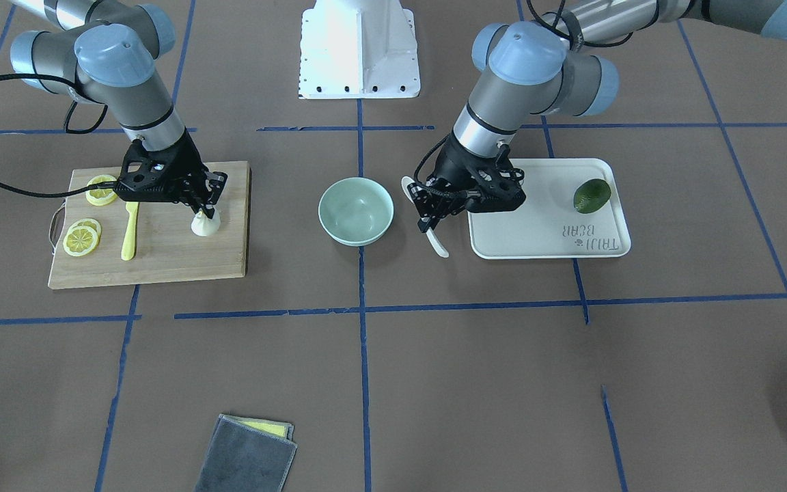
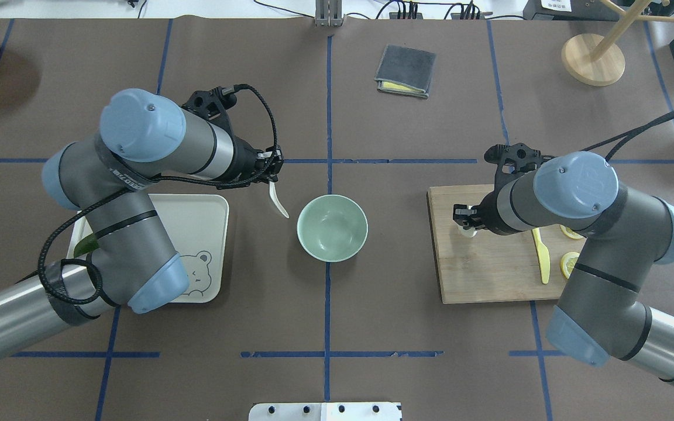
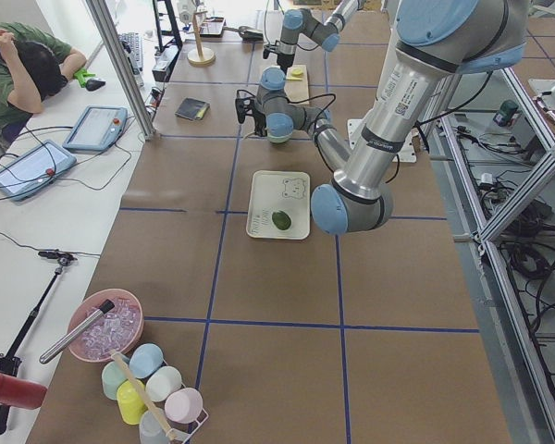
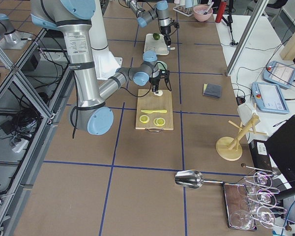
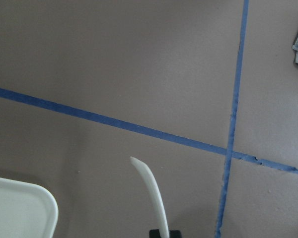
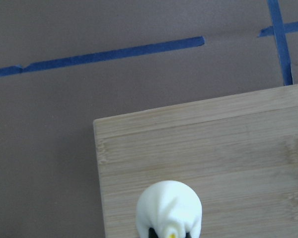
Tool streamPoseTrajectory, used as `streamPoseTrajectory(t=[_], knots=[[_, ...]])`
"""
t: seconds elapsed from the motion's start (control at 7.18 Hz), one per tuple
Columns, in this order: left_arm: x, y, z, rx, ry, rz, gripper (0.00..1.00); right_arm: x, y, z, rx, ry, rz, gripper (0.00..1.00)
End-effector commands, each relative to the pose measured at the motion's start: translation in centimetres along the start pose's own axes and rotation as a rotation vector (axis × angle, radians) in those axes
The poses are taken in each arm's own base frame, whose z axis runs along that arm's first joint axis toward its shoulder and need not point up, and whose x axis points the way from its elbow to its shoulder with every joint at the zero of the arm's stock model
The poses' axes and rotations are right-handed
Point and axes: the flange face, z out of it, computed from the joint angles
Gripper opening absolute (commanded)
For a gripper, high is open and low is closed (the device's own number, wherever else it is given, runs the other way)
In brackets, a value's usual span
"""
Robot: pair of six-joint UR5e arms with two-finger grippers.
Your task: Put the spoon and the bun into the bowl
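The pale mint-green bowl [image 1: 356, 210] stands empty at the table's middle and also shows in the overhead view [image 2: 332, 227]. My left gripper [image 1: 427, 220] is shut on the off-white spoon [image 1: 438, 244], just beside the bowl. The scoop end points out past the fingers in the overhead view [image 2: 280, 206], and the handle in the left wrist view [image 5: 151, 193]. My right gripper [image 1: 208, 213] is closing on the pinched top of the white bun [image 1: 205, 225] at the cutting board [image 1: 161, 263]. The bun also shows in the right wrist view [image 6: 170, 206].
A white tray [image 1: 544, 236] with a dark green fruit [image 1: 591, 195] lies behind my left gripper. Lemon slices [image 1: 81, 239] and a yellow knife [image 1: 130, 232] lie on the board. A grey cloth [image 2: 405, 70] and a wooden stand [image 2: 593, 58] sit at the far side.
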Motion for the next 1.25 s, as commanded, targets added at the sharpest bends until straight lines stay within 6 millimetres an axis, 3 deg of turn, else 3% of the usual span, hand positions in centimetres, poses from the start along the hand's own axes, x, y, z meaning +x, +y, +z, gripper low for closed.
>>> streamPoseTrajectory(t=[0.0, 0.42, 0.56, 0.7, 0.84, 1.11], knots=[[2.4, 2.2, 1.4, -0.030, 0.030, -0.021, 0.00, -0.9, -2.1, -1.9, -0.001, -0.041, 0.021, 0.00], [4.1, 3.3, 3.1, -0.049, 0.052, -0.039, 0.03, -1.9, -2.8, -3.0, 0.005, -0.070, 0.024, 0.00], [4.5, 3.6, 3.8, -0.056, 0.059, -0.046, 0.12, -2.1, -2.8, -3.0, 0.006, -0.072, 0.025, 0.00], [4.6, 3.6, 3.7, -0.056, 0.061, -0.044, 0.80, -2.5, -2.9, -3.2, 0.007, -0.079, 0.025, 0.00], [4.5, 3.6, 3.8, -0.056, 0.058, -0.040, 1.00, -3.0, -3.0, -3.5, 0.010, -0.086, 0.023, 0.00], [4.3, 2.2, 2.8, -0.035, 0.060, -0.020, 1.00, -4.8, -3.1, -4.2, 0.016, -0.116, 0.014, 0.00]])
